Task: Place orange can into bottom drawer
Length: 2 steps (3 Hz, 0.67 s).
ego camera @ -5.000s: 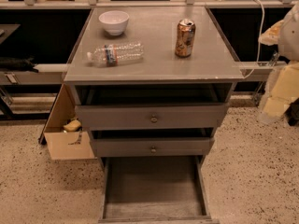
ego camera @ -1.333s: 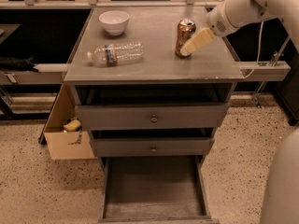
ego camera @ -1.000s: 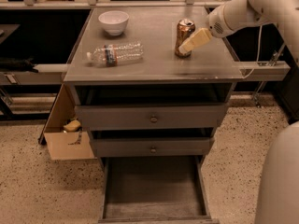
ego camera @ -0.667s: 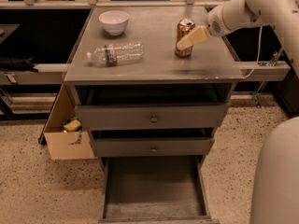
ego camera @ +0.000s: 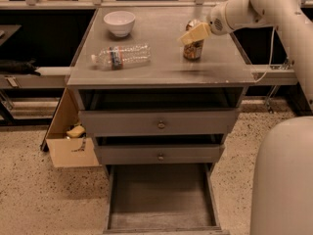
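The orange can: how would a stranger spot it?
Look at the grey cabinet's top, right side. The orange can stands upright there, the robot's gripper at its upper part. It is small and coppery, unlike the clear bottle lying flat and the white bowl further left.

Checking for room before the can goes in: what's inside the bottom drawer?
Nothing shows on the floor of the bottom drawer; its rear is hidden under the drawer above. The orange can stands on the cabinet top, the hand at its top.

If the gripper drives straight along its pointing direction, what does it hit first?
Most likely the coppery orange-brown aluminium can: the gripper points down-left in the picture, across the can's upper body. Depth is unclear, so contact is uncertain.
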Each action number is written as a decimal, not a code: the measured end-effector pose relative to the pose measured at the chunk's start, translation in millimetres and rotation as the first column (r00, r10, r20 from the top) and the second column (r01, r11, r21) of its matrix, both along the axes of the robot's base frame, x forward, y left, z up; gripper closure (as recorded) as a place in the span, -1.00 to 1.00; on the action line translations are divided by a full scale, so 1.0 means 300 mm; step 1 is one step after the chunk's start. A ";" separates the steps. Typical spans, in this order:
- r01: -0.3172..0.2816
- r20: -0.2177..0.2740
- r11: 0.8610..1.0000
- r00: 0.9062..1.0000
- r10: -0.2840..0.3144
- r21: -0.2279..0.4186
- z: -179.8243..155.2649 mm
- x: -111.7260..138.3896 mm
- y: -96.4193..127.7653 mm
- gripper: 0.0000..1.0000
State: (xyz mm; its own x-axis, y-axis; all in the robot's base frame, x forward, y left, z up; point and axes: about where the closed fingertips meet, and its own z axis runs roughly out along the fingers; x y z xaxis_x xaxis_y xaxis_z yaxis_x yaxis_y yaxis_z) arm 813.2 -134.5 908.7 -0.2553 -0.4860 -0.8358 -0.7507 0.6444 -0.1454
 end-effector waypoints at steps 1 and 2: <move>-0.009 -0.008 1.000 1.000 0.009 0.012 -0.009 0.001 0.020 -0.64; -0.022 -0.035 0.999 0.999 0.023 0.027 -0.037 -0.011 0.038 -0.18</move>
